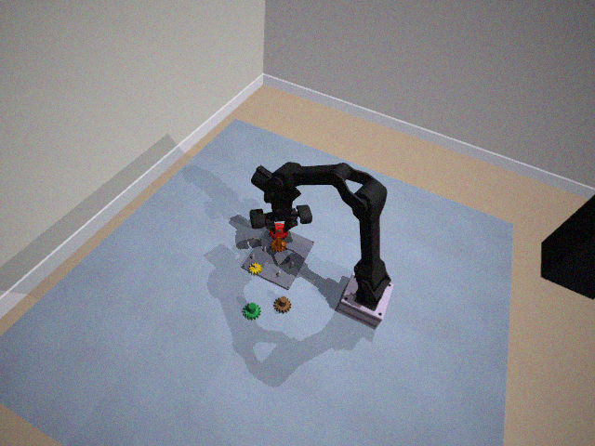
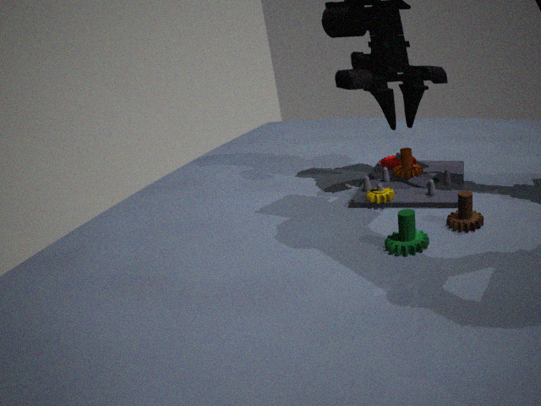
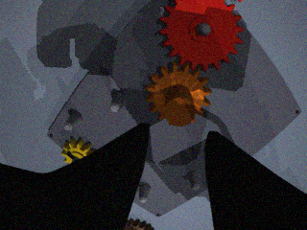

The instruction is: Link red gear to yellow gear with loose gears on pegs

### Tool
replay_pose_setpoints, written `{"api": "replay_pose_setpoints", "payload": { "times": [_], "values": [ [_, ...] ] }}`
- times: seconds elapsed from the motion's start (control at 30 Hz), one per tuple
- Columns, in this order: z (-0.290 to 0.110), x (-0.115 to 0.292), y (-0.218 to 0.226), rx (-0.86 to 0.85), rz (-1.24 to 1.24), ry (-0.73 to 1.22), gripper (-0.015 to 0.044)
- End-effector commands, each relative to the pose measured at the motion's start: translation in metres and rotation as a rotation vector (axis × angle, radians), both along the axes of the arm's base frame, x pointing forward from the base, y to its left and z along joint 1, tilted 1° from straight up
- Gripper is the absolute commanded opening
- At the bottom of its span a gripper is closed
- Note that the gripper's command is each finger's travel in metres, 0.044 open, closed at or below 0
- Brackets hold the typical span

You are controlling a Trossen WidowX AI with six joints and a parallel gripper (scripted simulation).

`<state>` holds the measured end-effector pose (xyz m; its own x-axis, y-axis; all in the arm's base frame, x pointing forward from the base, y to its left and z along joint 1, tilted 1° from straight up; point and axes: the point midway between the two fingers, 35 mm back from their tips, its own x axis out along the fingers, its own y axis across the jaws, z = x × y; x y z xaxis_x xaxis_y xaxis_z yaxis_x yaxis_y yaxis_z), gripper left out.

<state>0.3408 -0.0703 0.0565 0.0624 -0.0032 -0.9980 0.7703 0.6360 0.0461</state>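
Note:
My gripper (image 2: pixel 401 128) (image 3: pixel 178 136) is open and empty, above the orange gear (image 1: pixel 278 245) (image 2: pixel 407 171) (image 3: pixel 178 96). This gear is on a peg of the grey board (image 1: pixel 288 281) (image 3: pixel 269 110) and looks flat. Its teeth meet those of the red gear (image 2: pixel 388 162) (image 3: pixel 225 35) in the wrist view. The yellow gear (image 1: pixel 255 268) (image 2: pixel 379 195) is on a peg near the board's corner, apart from the orange gear. A green gear (image 1: pixel 251 310) (image 2: pixel 407 244) and a brown gear (image 1: pixel 282 305) (image 2: pixel 465 222) stand upright on the table, off the board.
Several bare pegs stand on the board, among them one peg (image 2: pixel 430 188) (image 3: pixel 144 192) near its front edge and another peg (image 2: pixel 385 174) (image 3: pixel 116 102) between the yellow and orange gears. The arm's base (image 1: pixel 363 311) stands right of the board in the top view.

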Motion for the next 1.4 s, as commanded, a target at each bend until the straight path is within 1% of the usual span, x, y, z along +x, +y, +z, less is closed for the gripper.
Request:
{"api": "replay_pose_setpoints", "payload": {
  "times": [0.0, 0.07, 0.13, 0.33, 0.37, 0.5, 0.57, 0.83, 1.07, 1.37],
  "values": [
    [0.000, -0.001, 0.001, -0.001, 0.008, 0.001, 0.0166],
    [0.000, -0.006, 0.012, -0.010, 0.071, 0.013, 0.0219],
    [0.000, -0.016, 0.032, -0.027, 0.194, 0.032, 0.0271],
    [-0.002, -0.052, 0.114, -0.043, 0.724, 0.030, 0.0429],
    [-0.003, -0.059, 0.127, -0.044, 0.819, 0.027, 0.0440],
    [-0.006, -0.097, 0.175, -0.050, 1.200, 0.012, 0.0440],
    [-0.008, -0.114, 0.185, -0.051, 1.326, 0.007, 0.0440],
    [-0.009, -0.119, 0.185, -0.051, 1.342, 0.007, 0.0440],
    [-0.031, -0.118, 0.185, -0.051, 1.342, 0.007, 0.0440],
    [-0.039, -0.117, 0.185, -0.051, 1.342, 0.007, 0.0440]
  ]
}}
